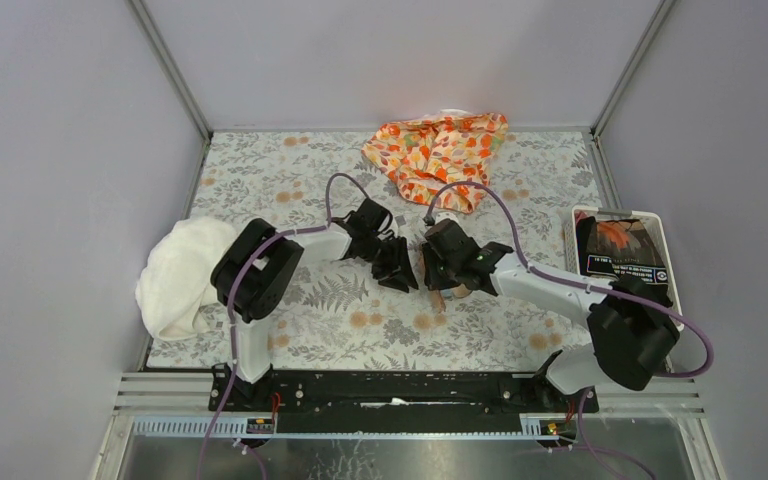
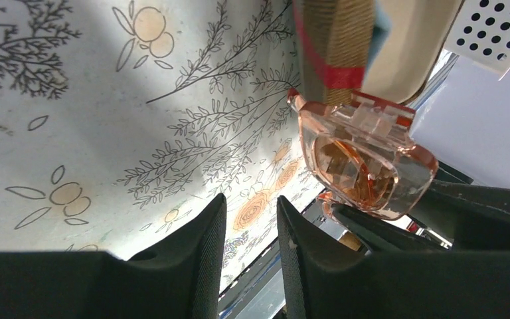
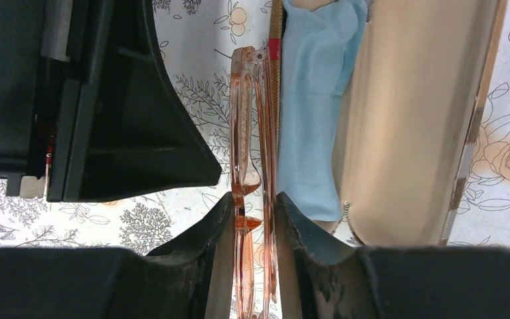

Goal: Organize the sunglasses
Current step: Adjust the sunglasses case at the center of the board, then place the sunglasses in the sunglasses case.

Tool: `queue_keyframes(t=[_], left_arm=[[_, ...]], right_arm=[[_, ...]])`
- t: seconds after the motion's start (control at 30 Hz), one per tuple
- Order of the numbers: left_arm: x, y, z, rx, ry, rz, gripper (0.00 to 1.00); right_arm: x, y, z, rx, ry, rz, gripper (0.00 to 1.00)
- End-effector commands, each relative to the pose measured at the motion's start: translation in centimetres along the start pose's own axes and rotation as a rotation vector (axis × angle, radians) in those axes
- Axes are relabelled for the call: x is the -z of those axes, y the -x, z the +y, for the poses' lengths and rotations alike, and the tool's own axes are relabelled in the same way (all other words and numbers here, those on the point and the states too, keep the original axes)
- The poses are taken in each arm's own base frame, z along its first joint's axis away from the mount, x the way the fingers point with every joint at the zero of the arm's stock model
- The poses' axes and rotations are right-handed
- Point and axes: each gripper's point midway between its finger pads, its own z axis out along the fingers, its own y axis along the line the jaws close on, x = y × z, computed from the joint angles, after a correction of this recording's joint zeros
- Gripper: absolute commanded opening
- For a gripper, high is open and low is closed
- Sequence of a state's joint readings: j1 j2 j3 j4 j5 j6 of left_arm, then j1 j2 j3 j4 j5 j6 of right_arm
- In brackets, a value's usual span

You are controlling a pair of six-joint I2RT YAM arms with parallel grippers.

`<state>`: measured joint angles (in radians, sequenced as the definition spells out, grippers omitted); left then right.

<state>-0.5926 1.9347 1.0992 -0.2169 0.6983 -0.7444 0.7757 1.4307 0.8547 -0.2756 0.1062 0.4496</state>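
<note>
The sunglasses [image 3: 252, 133] are folded, with a thin translucent orange-pink frame, and stand on edge between my right gripper's [image 3: 252, 207] fingers, which are shut on them. They hang just left of the open brown plaid case [image 3: 405, 119], whose beige inside holds a small blue cloth [image 3: 312, 100]. In the left wrist view the sunglasses [image 2: 365, 166] sit just below the case's plaid edge [image 2: 335, 40]. My left gripper [image 2: 252, 207] is slightly open and empty, close beside the glasses. Both grippers meet at mid-table in the top view: the left gripper [image 1: 397, 268] and the right gripper [image 1: 438, 272].
An orange floral cloth [image 1: 438, 155] lies at the back centre. A white towel [image 1: 185, 275] lies at the left edge. A white basket [image 1: 660, 232] with a dark packet stands at the right. Grey walls enclose the floral-print table [image 1: 290, 190].
</note>
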Motion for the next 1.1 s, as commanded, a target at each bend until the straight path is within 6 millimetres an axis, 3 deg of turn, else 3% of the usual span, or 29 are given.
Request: queue_keyframes(t=[0.0,0.13,0.27,0.47,0.8,1.07], left_arm=[[0.4,0.6,0.5,-0.010,0.018,-0.015,0.38],[1.4,0.7,0.3,-0.013,0.018,-0.046,0.40],[2.1,1.5,-0.1,-0.015,0.040,-0.101,0.47],[2.7,2.8,-0.9,0.004,0.043,-0.177,0.51],[2.3,4.6,-2.6,0.043,-0.005,-0.248,0.51],[1.2,4.8,-2.2,0.062,-0.015,-0.226,0.50]], right_arm=[[0.8,2.7,0.4,0.038,0.002,-0.069,0.30],[3.1,3.4,1.3,0.042,0.058,-0.094,0.31],[4.3,4.5,0.2,0.043,0.008,-0.133,0.32],[3.3,5.7,-2.2,-0.038,-0.039,-0.140,0.33],[0.4,5.6,-1.5,-0.105,0.045,-0.108,0.33],[-1.2,4.9,-1.4,-0.126,0.048,-0.085,0.31]])
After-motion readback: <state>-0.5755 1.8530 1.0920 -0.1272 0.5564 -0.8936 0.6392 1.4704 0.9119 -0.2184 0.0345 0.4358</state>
